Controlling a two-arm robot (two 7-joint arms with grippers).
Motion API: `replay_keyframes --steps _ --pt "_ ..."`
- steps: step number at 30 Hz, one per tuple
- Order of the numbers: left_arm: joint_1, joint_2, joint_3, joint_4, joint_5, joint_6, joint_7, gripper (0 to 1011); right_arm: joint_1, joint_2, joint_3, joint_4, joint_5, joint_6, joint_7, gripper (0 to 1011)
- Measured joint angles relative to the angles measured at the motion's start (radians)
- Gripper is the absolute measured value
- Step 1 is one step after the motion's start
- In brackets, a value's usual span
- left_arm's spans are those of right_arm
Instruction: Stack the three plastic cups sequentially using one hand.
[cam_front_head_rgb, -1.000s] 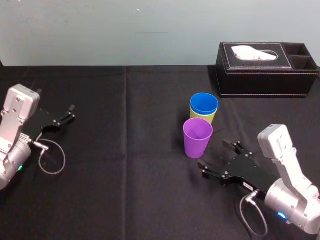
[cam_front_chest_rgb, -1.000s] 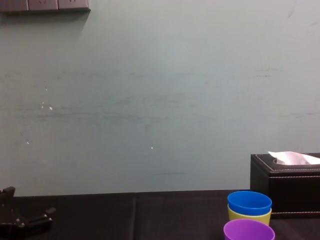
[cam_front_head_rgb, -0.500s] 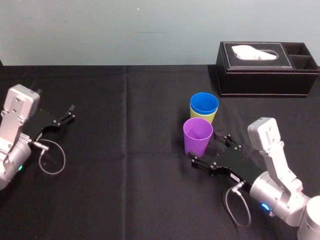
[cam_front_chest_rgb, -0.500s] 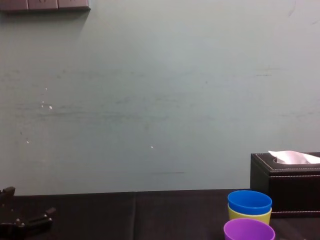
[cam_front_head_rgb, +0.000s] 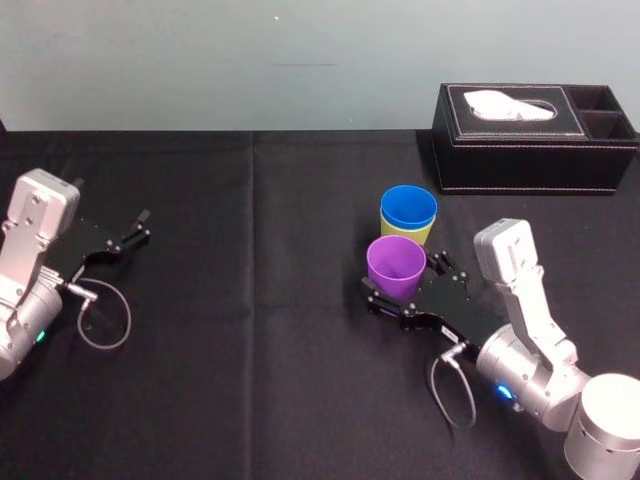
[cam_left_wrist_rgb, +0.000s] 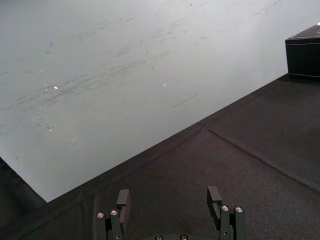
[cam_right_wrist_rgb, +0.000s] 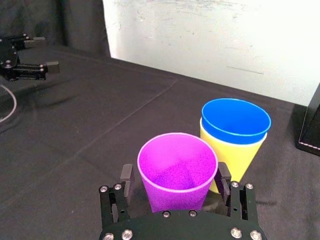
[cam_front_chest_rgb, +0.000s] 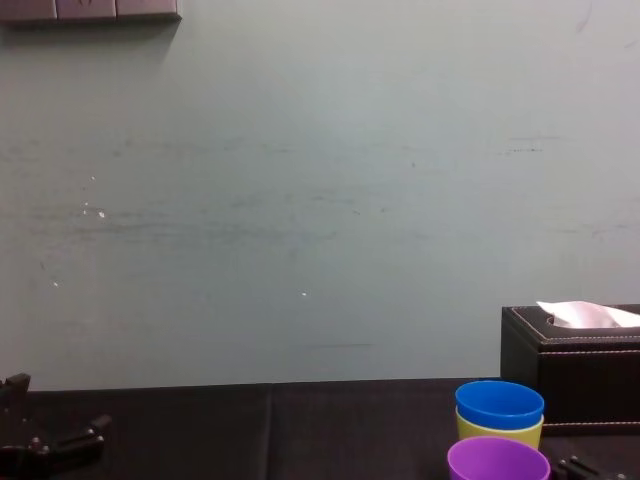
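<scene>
A purple cup (cam_front_head_rgb: 396, 268) (cam_right_wrist_rgb: 177, 170) (cam_front_chest_rgb: 498, 460) stands upright on the black table. Just behind it a blue cup (cam_front_head_rgb: 408, 208) (cam_right_wrist_rgb: 235, 120) (cam_front_chest_rgb: 499, 404) sits nested inside a yellow-green cup (cam_front_head_rgb: 416, 235) (cam_right_wrist_rgb: 235, 155) (cam_front_chest_rgb: 500, 429). My right gripper (cam_front_head_rgb: 405, 283) (cam_right_wrist_rgb: 175, 176) is open and low on the table, with one finger on each side of the purple cup near its base. My left gripper (cam_front_head_rgb: 135, 232) (cam_left_wrist_rgb: 168, 197) rests open at the far left, holding nothing.
A black tissue box (cam_front_head_rgb: 535, 125) (cam_front_chest_rgb: 570, 365) stands at the back right, behind the cups. The table is covered by a black cloth (cam_front_head_rgb: 260, 330). A cable loop (cam_front_head_rgb: 103, 315) lies by the left arm.
My right gripper has slid forward and left along the table until its fingers flank the purple cup. The cups and the left arm have not moved.
</scene>
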Motion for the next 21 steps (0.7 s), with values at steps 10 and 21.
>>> replay_keyframes --steps 10,21 --pt "0.000 0.000 0.000 0.000 0.000 0.000 0.000 1011 0.015 -0.033 0.001 0.032 -0.022 -0.026 -0.021 1003" --pt "0.000 0.000 0.000 0.000 0.000 0.000 0.000 1011 0.016 -0.037 0.003 0.035 -0.025 -0.027 -0.024 971"
